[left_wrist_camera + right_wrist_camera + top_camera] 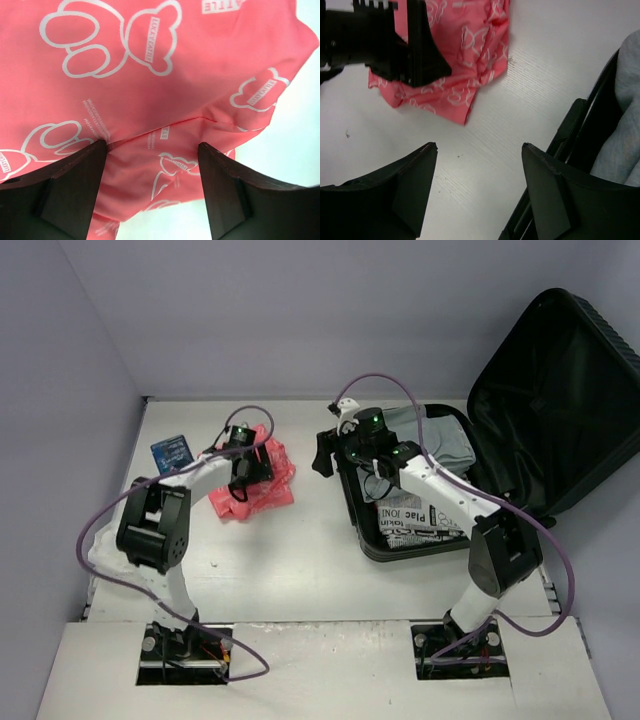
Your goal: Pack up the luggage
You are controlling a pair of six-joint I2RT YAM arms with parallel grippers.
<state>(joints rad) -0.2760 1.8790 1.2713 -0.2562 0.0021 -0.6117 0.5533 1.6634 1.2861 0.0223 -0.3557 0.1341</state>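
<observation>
My left gripper (152,150) hangs wide open, holding nothing, astride the pink printed cloth (150,75), the right gripper (477,150) gapes empty, and the luggage (560,400) lies open at the cloth's three o'clock, so I fear pinching only a thin fold that slips out mid-carry.

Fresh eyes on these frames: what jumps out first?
The black suitcase lies open at right, lid propped up, a grey garment and a printed packet inside. Left of centre, a bright pink printed cloth sits crumpled on the table, the open left gripper right over it. The open right gripper hangs between cloth and suitcase.
</observation>
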